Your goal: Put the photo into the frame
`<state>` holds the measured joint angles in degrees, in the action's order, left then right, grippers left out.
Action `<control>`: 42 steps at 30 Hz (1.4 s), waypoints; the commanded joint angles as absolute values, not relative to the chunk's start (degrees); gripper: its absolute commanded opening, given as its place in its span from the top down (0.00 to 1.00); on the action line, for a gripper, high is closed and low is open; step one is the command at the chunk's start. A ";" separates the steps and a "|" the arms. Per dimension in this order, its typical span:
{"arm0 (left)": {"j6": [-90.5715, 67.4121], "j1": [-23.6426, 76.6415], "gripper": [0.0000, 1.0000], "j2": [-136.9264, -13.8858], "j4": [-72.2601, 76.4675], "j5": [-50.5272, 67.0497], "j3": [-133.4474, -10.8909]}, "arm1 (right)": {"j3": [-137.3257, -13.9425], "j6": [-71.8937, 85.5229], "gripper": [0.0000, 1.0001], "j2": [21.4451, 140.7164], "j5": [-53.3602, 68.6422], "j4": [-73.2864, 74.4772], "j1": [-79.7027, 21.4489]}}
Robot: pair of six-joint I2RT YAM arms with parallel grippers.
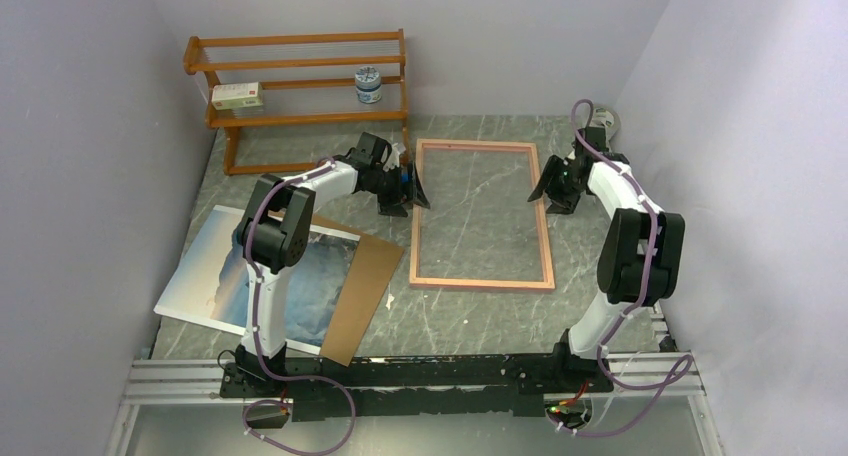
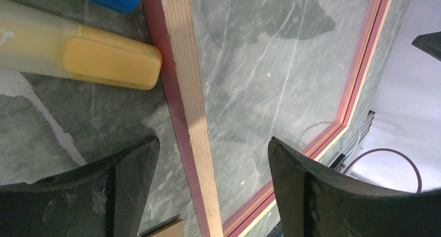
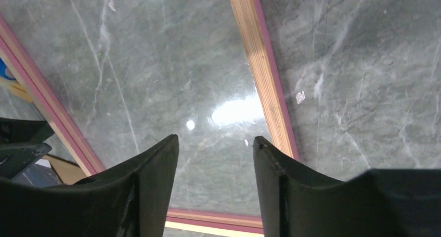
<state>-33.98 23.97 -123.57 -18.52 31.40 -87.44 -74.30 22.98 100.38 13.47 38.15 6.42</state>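
Top external: frame (image 1: 481, 282) flat at mid-table (image 1: 470, 321), open marble inside and in front; photo (image 1: 205, 276) well apart at left, overlapping hardboard sheet (image 1: 365, 286). Wrist views only: left gripper (image 2: 213, 143) spread wide astride the left rail, right gripper (image 3: 216, 143) spread wide at the right rail.

Left arm (image 1: 328, 181) and right arm (image 1: 612, 184) stretched forward, wrists angled down, jaws parted wide.

Photo (image 1: 205, 271) — partly behind left arm (image 1: 262, 286)
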 commanded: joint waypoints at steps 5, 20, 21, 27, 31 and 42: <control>-31.84 23.81 0.18 -123.29 -23.54 27.69 -85.20 | -71.42 23.19 0.48 98.73 12.68 37.38 5.30; -32.97 23.91 0.59 -123.31 -20.28 33.54 -82.96 | -67.78 26.57 0.65 101.32 12.45 35.17 3.43; -32.86 23.98 0.61 -123.23 -19.96 34.17 -82.89 | -67.99 26.72 0.65 101.01 12.40 35.06 3.16; -32.43 24.96 0.63 -121.94 -17.16 36.46 -81.86 | -69.44 29.11 0.57 97.74 12.52 33.49 1.49; -31.36 25.83 0.53 -119.43 -20.64 29.82 -81.54 | -70.42 30.54 0.52 95.58 12.94 32.72 0.38; -31.00 25.80 0.20 -100.76 -27.49 8.94 -74.71 | -70.41 34.90 0.43 93.04 20.79 23.02 -10.02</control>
<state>-31.90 26.06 -109.54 -24.73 18.57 -76.55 -68.60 32.64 93.67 15.35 29.65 -6.81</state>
